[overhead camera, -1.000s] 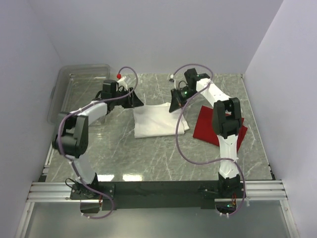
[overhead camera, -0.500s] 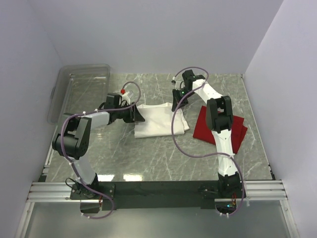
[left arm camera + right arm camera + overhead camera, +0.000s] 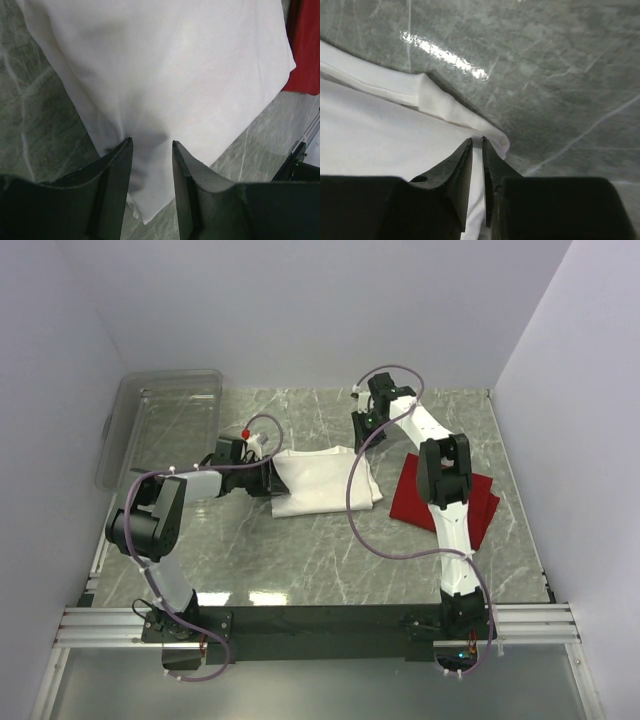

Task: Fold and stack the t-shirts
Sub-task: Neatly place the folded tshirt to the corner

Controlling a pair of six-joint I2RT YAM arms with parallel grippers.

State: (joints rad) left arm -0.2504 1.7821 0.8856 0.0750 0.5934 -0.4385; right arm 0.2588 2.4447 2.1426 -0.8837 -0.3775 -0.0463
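Observation:
The white t-shirt lies folded flat in the middle of the table, its print hidden. The red t-shirt lies flat to its right, partly under the right arm. My left gripper is low at the white shirt's left edge; in the left wrist view its jaws stand apart over the white cloth, gripping nothing. My right gripper is at the shirt's far right corner. In the right wrist view it is closed to a thin slit above the white corner, which lies flat.
A clear plastic bin stands at the far left of the table. White walls close in the back and both sides. A strip of the red shirt shows at the right edge of the left wrist view.
My left gripper has moved from the shirt's far left corner toward me along its left edge and dropped lower. My right gripper has drawn back slightly beyond the far right corner.

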